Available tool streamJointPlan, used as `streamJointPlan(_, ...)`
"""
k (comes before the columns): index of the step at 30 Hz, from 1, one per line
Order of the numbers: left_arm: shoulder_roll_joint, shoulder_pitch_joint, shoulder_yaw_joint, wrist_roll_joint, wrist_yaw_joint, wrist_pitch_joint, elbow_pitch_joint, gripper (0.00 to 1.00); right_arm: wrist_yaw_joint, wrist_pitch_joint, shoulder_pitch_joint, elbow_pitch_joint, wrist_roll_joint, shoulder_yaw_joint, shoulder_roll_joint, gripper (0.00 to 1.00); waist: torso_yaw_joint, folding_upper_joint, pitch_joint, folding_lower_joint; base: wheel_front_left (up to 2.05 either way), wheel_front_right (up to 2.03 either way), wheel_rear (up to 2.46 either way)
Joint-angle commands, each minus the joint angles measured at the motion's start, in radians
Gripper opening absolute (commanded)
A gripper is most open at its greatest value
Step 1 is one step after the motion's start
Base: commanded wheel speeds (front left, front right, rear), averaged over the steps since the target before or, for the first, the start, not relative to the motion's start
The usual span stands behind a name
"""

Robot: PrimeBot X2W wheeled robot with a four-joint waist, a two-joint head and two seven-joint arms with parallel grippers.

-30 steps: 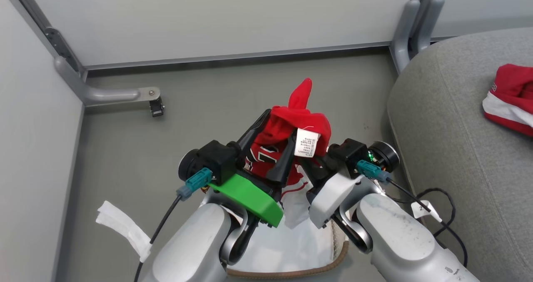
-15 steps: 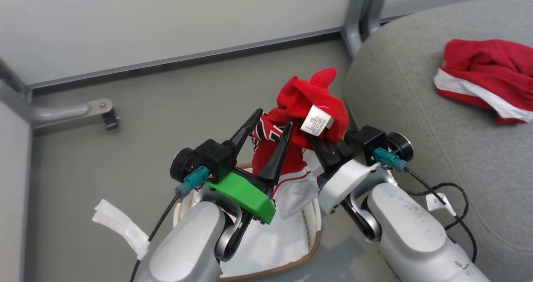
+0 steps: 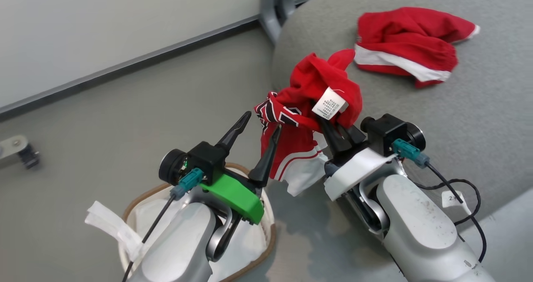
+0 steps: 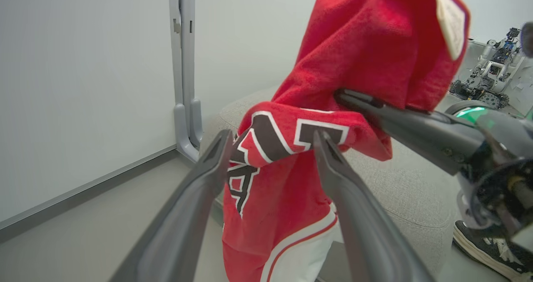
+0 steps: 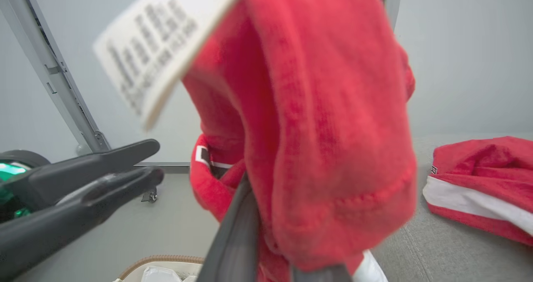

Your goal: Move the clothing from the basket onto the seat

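A red garment (image 3: pixel 310 103) with a white tag (image 3: pixel 331 103) and dark lettering hangs in the air, draped over my right gripper (image 3: pixel 331 128), which is shut on it. Its white-striped hem dangles over the floor beside the seat's edge. My left gripper (image 3: pixel 261 126) stands open just left of it, and the lettering (image 4: pixel 270 138) shows beyond its spread fingers. The second red garment (image 3: pixel 404 44) with a white stripe lies crumpled on the grey seat (image 3: pixel 479 107). The basket (image 3: pixel 270 236) sits under my left arm, holding a white sheet (image 3: pixel 245 248).
A grey partition wall and its post (image 3: pixel 272 7) stand behind the floor strip. A black cable (image 3: pixel 466 190) with a tag hangs by my right forearm. A dark shoe (image 4: pixel 483 248) rests on the floor by the seat.
The camera has swung right, bringing more of the seat into the picture. The held garment has travelled right with my right gripper and slipped out from between the left fingers.
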Motion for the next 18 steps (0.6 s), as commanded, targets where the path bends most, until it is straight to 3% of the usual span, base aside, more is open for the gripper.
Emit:
streamJointPlan(1,0.011,0.010,0.007,0.002,-0.004,0.000,-0.002,1.00,-0.001,-0.002,0.007,-0.012,0.003,-0.003,-0.002,0.00,-0.101,-0.0001,0.023,0.0000,0.00,0.00,0.00)
streamJointPlan(6,0.024,0.029,0.006,-0.006,-0.005,0.000,-0.001,1.00,-0.001,-0.002,0.025,-0.035,-0.001,-0.018,-0.002,0.00,-0.172,-0.0001,0.026,0.0000,0.00,0.00,0.00)
streamJointPlan(18,0.037,-0.004,-0.045,-0.032,-0.005,0.000,0.025,1.00,-0.001,-0.003,0.010,-0.056,-0.084,-0.116,-0.019,0.00,-0.188,-0.0001,0.060,0.0000,0.00,0.00,0.00)
